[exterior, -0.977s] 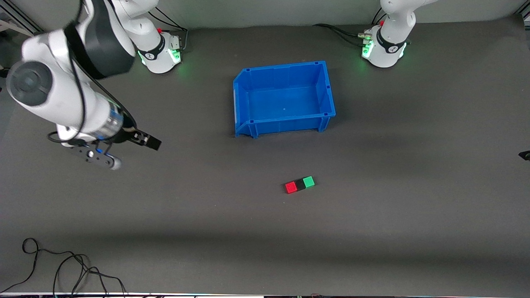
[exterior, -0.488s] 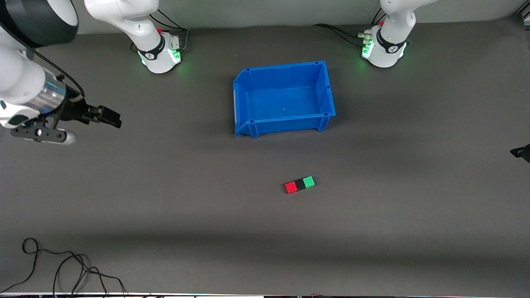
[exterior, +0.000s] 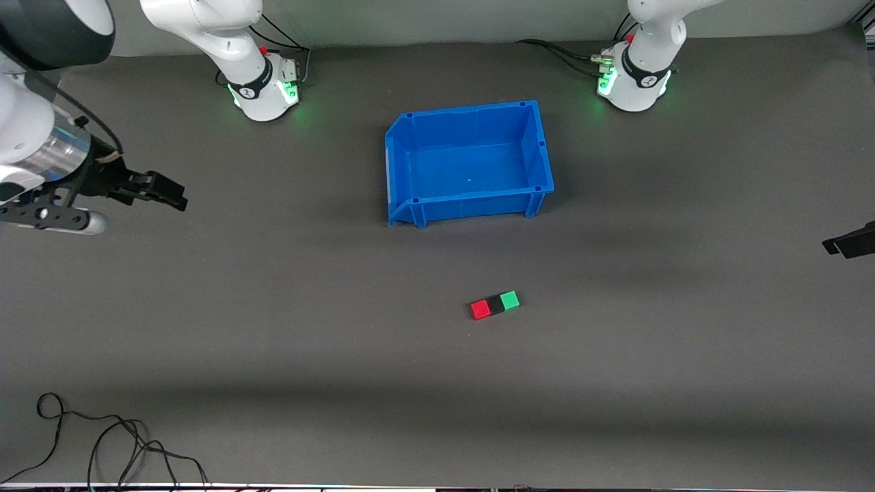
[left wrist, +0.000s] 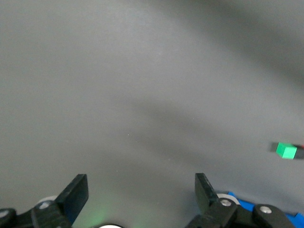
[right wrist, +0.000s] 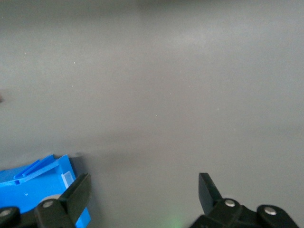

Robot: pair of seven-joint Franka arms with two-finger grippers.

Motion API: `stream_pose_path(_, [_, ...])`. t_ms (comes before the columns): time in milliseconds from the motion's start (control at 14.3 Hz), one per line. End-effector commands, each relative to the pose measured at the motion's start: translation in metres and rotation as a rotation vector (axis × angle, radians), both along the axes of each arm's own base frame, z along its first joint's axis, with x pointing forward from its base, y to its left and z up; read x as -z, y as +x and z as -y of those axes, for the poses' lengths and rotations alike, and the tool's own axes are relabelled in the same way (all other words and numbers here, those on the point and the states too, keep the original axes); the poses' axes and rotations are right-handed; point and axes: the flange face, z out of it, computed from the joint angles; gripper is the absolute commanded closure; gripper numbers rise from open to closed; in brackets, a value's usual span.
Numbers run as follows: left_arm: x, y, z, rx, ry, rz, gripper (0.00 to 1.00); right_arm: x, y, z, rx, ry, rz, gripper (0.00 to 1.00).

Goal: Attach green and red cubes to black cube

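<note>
Blue bin, cable, cubes unobstructed

Right gripper jaws wide apart over bare grey table — blue bin corner beside them.

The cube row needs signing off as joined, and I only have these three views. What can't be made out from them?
- Whether red cube, black cube and green cube are locked or merely touching: too small in the front view.
- Red and black cubes in the left wrist view: cut off by the frame edge beside the green cube.
- Left gripper in the front view: mostly cut off by the frame edge.
- Blue bin in the right wrist view: only a corner shows.
</note>
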Motion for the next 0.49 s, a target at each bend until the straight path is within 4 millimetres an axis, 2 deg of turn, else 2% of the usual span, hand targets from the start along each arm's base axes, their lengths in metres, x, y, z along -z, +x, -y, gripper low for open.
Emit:
stream_pose_path(0, [-0.004, -0.002, 0.004, 0.072, -0.022, -0.009, 0.0, -0.001, 0.006, 0.013, -0.013, -0.034, 0.012, 0.0])
stream_pose_path(140, [0.001, -0.002, 0.03, 0.117, -0.017, -0.023, 0.0, 0.0, 0.007, 0.013, -0.012, -0.035, 0.011, 0.0])
stream_pose_path(419, [-0.002, -0.003, 0.031, 0.118, -0.008, -0.019, 0.0, 0.004, 0.007, 0.014, 0.006, -0.026, 0.002, 0.0])
